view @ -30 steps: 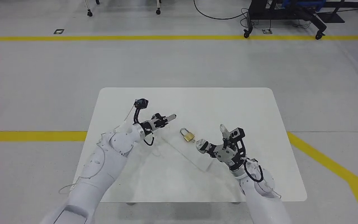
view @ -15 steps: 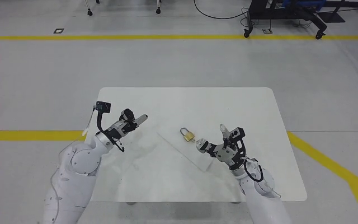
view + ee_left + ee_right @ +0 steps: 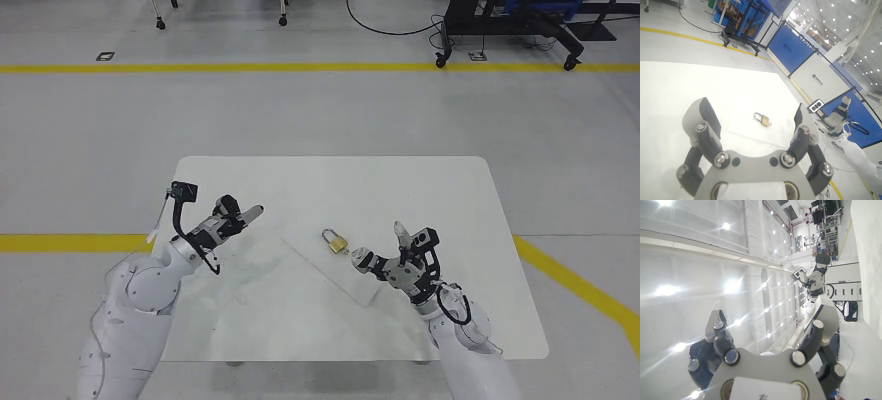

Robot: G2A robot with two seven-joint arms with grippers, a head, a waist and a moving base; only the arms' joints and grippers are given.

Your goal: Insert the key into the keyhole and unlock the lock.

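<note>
Brass lock (image 3: 336, 242) lies flat near the centre of the table (image 3: 440, 180), on a thin white sheet (image 3: 330, 272), shackle toward 10 o'clock. Small silvery bit (image 3: 770, 124) at the body's base, too small to identify. Left gripper (image 3: 252, 212) sits at about 9 o'clock of the lock, well apart, fingers spread wide, nothing between them. Right gripper (image 3: 379, 247) at 3 o'clock, near the lock, not touching, fingers likewise apart and empty.
</note>
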